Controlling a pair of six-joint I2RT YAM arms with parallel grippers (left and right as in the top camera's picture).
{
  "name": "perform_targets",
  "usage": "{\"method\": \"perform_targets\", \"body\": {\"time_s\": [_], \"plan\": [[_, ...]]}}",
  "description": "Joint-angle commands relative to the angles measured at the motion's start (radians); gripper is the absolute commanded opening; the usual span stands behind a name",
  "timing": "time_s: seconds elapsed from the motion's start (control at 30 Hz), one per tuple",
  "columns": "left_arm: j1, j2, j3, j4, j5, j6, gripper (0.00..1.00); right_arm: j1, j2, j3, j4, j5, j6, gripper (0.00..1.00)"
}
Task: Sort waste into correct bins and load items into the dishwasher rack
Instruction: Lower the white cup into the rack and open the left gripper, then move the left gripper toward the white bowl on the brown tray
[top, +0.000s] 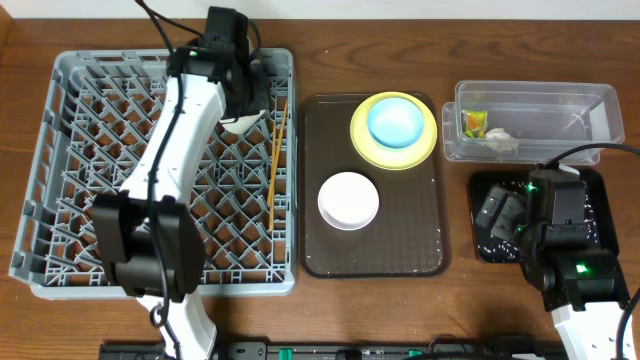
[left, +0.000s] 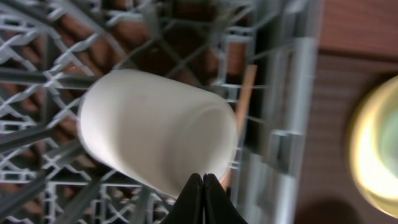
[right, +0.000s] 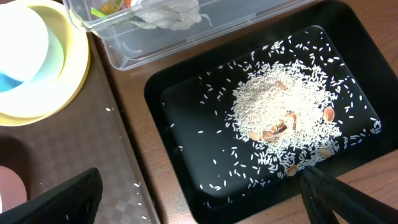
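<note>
Wooden table (top: 330, 40) under dishwasher rack (top: 60, 150); rice scraps (right: 280, 106) in black tray (right: 168, 93) plain only from right wrist; left fingers (left: 194, 202) pressed together, right fingers (right: 65, 199) spread.

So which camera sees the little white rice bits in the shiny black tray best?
The right wrist camera: the whitish rice scraps show close up, heaped in the shallow glossy black rectangular tray. Overhead, the right arm covers most of that tray, leaving only specks. The left wrist camera shows none.
</note>
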Motion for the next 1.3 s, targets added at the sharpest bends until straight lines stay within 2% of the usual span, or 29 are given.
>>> {"method": "perform_targets", "body": {"time_s": [0.0, 0.6, 1.1, 1.27], "plan": [[0.003, 0.019, -0.008, 0.003, -0.156, 0.016, 0.06, -0.005, 0.000, 0.005, -0.001, 0.013, -0.009, 0.99], [0.013, -0.024, -0.006, 0.047, -0.183, -0.022, 0.06, -0.005, 0.000, 0.005, -0.001, 0.013, -0.009, 0.99], [0.013, 0.099, -0.058, 0.094, -0.184, -0.028, 0.06, -0.005, 0.000, 0.005, -0.001, 0.013, -0.009, 0.99], [0.013, 0.065, -0.037, 0.100, -0.184, -0.028, 0.06, -0.005, 0.000, 0.005, -0.001, 0.013, -0.009, 0.99]]}}
